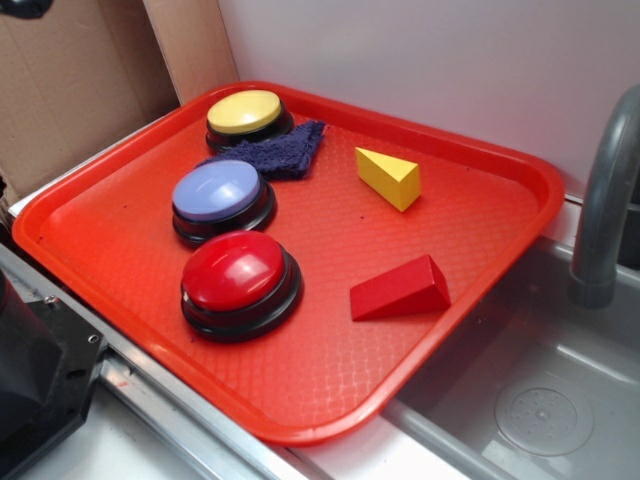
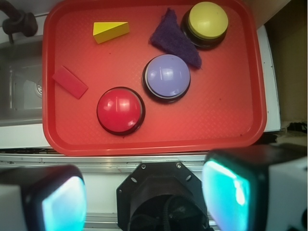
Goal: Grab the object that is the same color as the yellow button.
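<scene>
A small yellow wedge block (image 1: 389,176) lies on the red tray (image 1: 480,230), toward its back right; in the wrist view it (image 2: 110,31) is at the top left. The yellow button (image 1: 246,113) on a black base stands at the tray's back left, and shows in the wrist view (image 2: 207,21) at the top right. My gripper (image 2: 144,199) is open and empty, high above the robot base, off the tray's near edge and far from the wedge. Only a dark bit of it shows in the exterior view, at the top left corner.
On the tray are a lavender-blue button (image 1: 218,195), a red button (image 1: 238,277), a red wedge (image 1: 402,290) and a purple cloth (image 1: 285,152) beside the yellow button. A grey sink (image 1: 540,400) and faucet (image 1: 605,200) lie right. Cardboard (image 1: 70,90) stands behind.
</scene>
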`<state>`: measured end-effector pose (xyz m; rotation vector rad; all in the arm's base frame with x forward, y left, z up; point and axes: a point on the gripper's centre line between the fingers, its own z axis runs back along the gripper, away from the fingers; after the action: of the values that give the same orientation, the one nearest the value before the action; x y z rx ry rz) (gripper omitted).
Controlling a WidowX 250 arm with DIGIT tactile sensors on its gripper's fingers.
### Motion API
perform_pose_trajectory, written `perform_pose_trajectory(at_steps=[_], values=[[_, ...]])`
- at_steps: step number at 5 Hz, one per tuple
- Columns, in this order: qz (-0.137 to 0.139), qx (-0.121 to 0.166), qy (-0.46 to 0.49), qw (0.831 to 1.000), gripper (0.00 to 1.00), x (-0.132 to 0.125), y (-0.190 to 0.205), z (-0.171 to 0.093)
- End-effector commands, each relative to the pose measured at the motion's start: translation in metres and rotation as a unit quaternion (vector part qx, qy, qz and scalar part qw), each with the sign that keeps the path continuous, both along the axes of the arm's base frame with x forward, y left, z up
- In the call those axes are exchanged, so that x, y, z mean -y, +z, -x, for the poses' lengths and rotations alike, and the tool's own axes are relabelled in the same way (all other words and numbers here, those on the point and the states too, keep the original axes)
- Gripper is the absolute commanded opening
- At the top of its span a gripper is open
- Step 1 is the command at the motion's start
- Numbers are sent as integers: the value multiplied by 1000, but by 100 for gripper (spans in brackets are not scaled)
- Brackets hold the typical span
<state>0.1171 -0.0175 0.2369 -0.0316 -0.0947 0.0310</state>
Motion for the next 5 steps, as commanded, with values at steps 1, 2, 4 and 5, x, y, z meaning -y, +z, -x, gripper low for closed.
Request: perform_pose_trajectory(at_steps=[1,2,4,5], values=[[0,0,0,1000,100,0,0,0],[18,21,66,997,100,8,-5,-14],[60,43,231,970,100,10,-18,-62],[68,72,332,938,100,10,-35,-98]])
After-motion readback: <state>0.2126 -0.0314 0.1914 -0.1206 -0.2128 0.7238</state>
